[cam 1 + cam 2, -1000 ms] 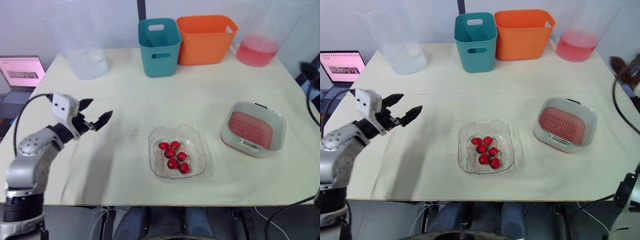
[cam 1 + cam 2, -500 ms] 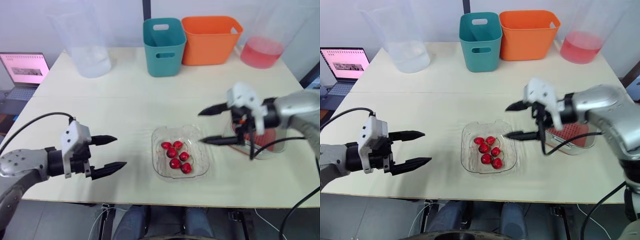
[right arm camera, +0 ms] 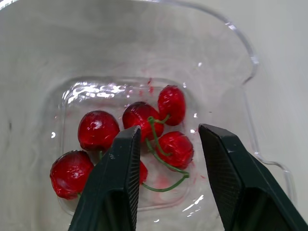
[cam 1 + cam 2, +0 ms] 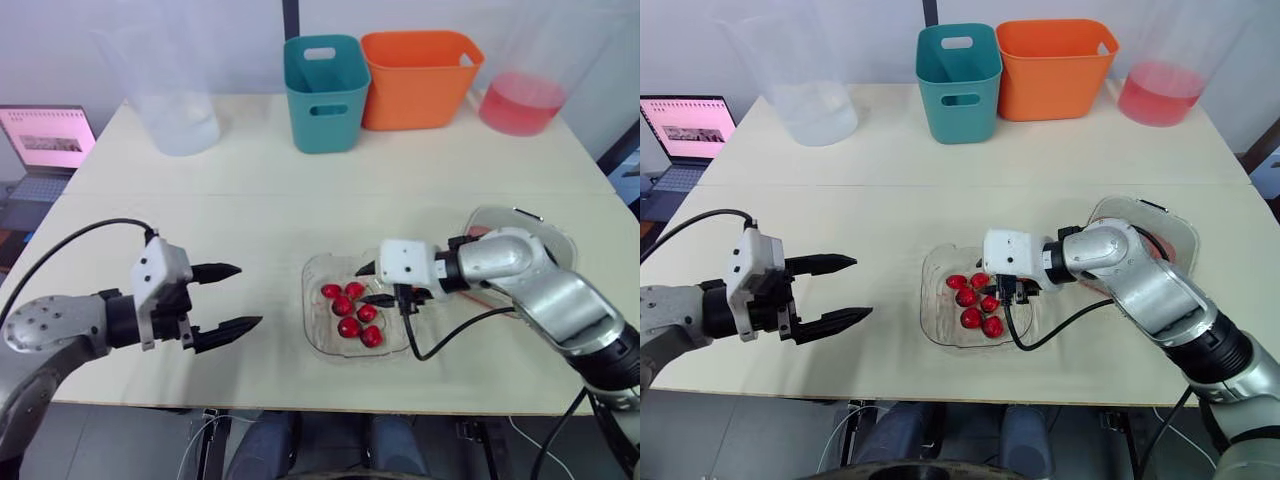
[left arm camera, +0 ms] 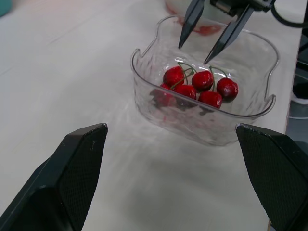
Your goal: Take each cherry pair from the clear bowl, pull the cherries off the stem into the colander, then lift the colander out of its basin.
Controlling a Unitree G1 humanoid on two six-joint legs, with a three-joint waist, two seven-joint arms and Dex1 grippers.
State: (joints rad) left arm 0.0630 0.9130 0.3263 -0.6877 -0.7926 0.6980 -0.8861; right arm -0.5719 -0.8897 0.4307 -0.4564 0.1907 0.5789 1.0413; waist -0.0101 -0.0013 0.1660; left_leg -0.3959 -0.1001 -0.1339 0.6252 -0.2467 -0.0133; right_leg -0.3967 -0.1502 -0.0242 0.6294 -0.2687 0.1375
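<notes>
The right gripper (image 3: 168, 129) dips into the clear bowl (image 5: 192, 120), its fingers spread apart on either side of the cherries (image 4: 350, 310) and gripping none of them. Green stems join the red fruit at the bowl's bottom. At 9 o'clock from the bowl, well apart, the left gripper (image 4: 248, 295) hovers spread wide and empty above the table (image 4: 250, 190). The colander (image 4: 1162, 240) sits in its basin (image 4: 500, 212) at 3 o'clock, half hidden by the right arm. A laptop (image 4: 45, 140) glows pink at 10 o'clock, its text too small to read.
</notes>
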